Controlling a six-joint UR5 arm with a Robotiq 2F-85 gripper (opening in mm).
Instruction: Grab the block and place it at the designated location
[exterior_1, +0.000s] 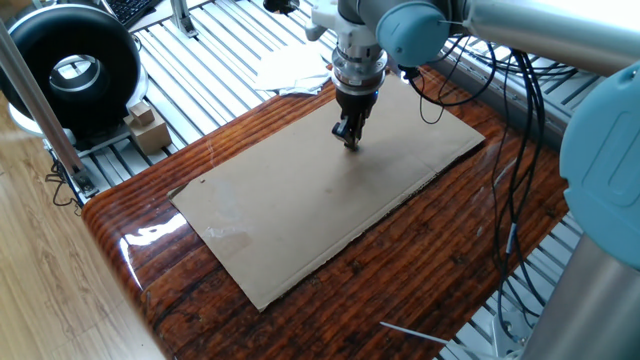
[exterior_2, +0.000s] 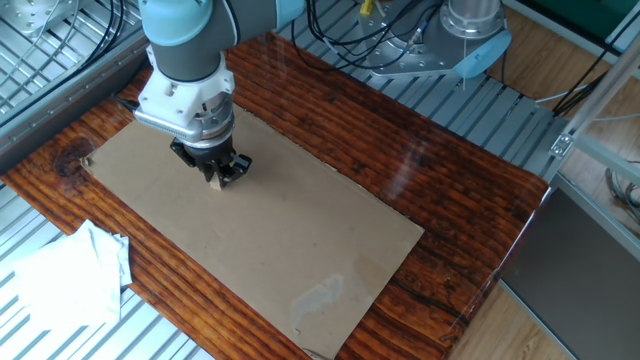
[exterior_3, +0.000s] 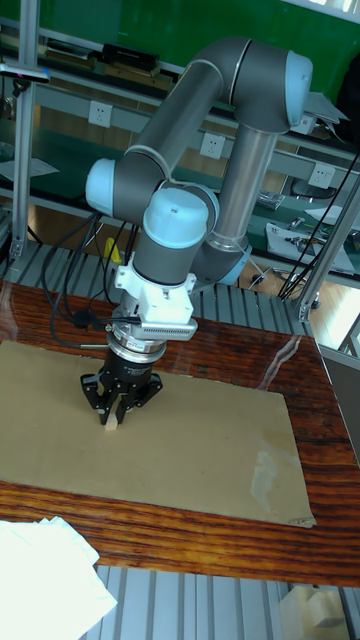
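Note:
My gripper (exterior_3: 112, 418) points straight down over the left part of the brown cardboard sheet (exterior_3: 200, 440). Its dark fingers are shut on the block (exterior_3: 111, 426), a tiny pale tan cube that sticks out just below the fingertips. The block (exterior_2: 215, 181) is at or just above the cardboard; I cannot tell whether it touches. In one fixed view the gripper (exterior_1: 350, 140) is over the sheet's far half, and the block is too small to make out there. The designated location does not show in any view.
The cardboard sheet (exterior_1: 330, 190) lies on a glossy dark wooden tabletop (exterior_1: 420, 270). Crumpled white paper (exterior_2: 65, 275) lies off the sheet's near left corner. Cables (exterior_1: 520, 110) hang by the arm's base. Small cardboard boxes (exterior_1: 145, 125) and a black round device (exterior_1: 70, 70) stand beyond the table.

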